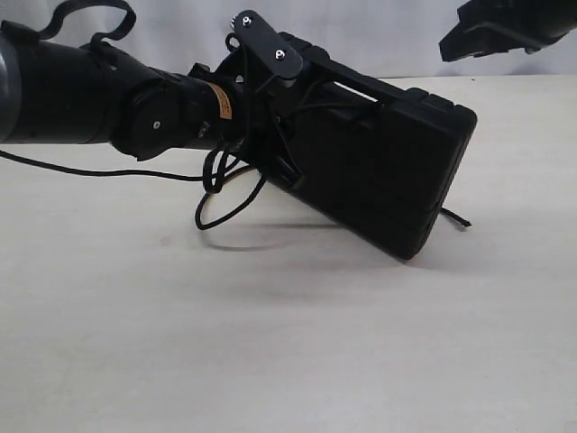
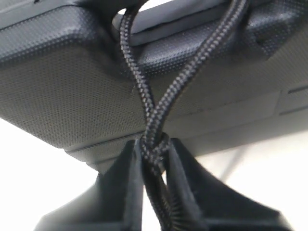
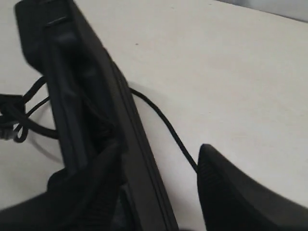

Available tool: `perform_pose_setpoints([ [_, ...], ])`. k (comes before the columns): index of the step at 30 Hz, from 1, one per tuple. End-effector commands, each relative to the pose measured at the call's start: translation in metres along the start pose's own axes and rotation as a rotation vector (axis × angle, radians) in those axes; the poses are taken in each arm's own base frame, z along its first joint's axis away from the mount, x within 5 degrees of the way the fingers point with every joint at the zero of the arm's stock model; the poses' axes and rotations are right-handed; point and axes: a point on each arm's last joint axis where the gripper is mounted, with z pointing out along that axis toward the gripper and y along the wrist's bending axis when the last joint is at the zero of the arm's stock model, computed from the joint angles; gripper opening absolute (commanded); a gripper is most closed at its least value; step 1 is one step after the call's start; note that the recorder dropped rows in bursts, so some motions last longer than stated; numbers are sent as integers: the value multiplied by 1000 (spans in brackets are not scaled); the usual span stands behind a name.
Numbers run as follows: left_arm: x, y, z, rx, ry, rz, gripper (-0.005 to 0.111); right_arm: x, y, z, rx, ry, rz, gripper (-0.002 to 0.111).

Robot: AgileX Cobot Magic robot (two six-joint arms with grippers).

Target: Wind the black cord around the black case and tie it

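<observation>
Black cord [image 2: 153, 108] inside left claw [image 2: 154, 161]

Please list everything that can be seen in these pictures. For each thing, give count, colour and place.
black case: one, black, tilted, its lower edge on the table.
black cord: one, black, two strands running over the case's edge, one end lying on the table beyond the case.
table: one, pale beige, under everything.
left gripper: one, black, beside the case, shut on the cord at its knot.
right gripper: one, black, open, raised above the case, holding nothing.
</observation>
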Motion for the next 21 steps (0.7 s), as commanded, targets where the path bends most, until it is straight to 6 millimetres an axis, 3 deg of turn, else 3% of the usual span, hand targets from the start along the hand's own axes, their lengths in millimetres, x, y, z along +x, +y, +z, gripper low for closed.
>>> perform_pose_setpoints([
  [1,-1,0,1,-3,-18,5,0,0,13,-15,-58,-4,-139,47],
  [6,-1,0,1,-3,-18,5,0,2,18,-27,-37,19,-175,65],
  [9,-1,0,1,-3,-18,0,0,8,27,-27,-38,105,-241,65],
  [15,0,-1,1,2,1,-6,0,24,64,-6,-14,302,-511,65],
  [21,3,-1,1,9,33,-13,0,28,64,3,202,375,-624,65],
])
